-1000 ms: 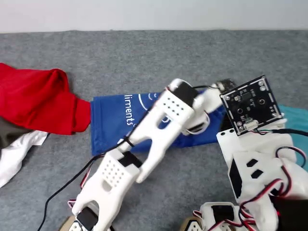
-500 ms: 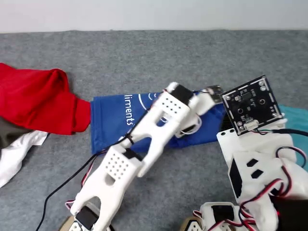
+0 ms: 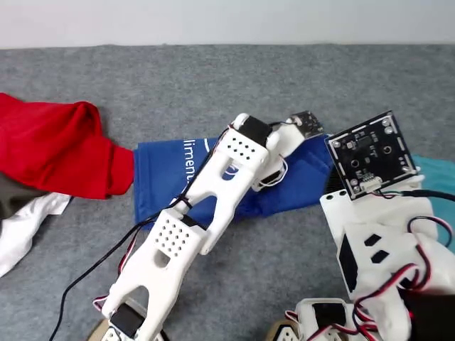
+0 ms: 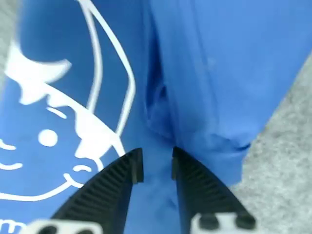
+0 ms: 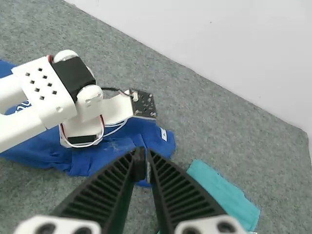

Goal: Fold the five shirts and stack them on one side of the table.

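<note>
The left claw [image 4: 157,162] is slightly open over the blue shirt [image 3: 163,177] in the middle of the frame.
The left arm [image 3: 206,213] is lying across the blue shirt from the lower left and covering part of its white print. The claw's tips are in plain view above the cloth, with an empty gap between them. The right arm [image 3: 384,241] is taking up the lower right, its claw [image 5: 143,155] pressed together on nothing and hanging above the surface [image 3: 213,85], and it is hiding most of a teal cloth [image 3: 435,170] at the right edge. At the left edge a red shirt [image 3: 53,145] is being cut off by the frame, with a dark garment [image 3: 14,197] and a white shirt [image 3: 25,227] peeking out beneath it, both crumpled and only partly showing. The grey, felt-like surface is running back to a plain white wall [image 3: 213,21] along the top.
</note>
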Tool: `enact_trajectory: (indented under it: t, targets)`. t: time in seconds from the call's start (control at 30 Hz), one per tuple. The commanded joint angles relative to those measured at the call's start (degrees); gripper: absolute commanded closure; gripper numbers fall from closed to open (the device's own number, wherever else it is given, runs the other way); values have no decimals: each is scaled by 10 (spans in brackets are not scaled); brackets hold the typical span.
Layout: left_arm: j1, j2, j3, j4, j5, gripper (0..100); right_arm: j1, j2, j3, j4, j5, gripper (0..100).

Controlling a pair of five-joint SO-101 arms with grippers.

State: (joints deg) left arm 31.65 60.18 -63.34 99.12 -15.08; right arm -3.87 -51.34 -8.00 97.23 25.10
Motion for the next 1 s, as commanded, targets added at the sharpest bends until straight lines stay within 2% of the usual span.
enact_trajectory:
  t: [0.0,0.17,0.3,0.43,0.77,0.97]
  targets:
    - [5,-35,-33,15,1,892,0,1,0,-8,5,987]
    - [2,-86,-30,15,3,892,1,1,0,-5,5,987]
    - [-35,-135,11,16,4,892,1,1,0,-4,5,988]
    - [-98,-198,113,16,30,893,10,1,5,-1,5,988]
    - [-296,-361,339,13,140,893,129,-3,43,12,4,987]
    - [-367,-420,442,-10,165,889,140,-5,47,55,1,987]
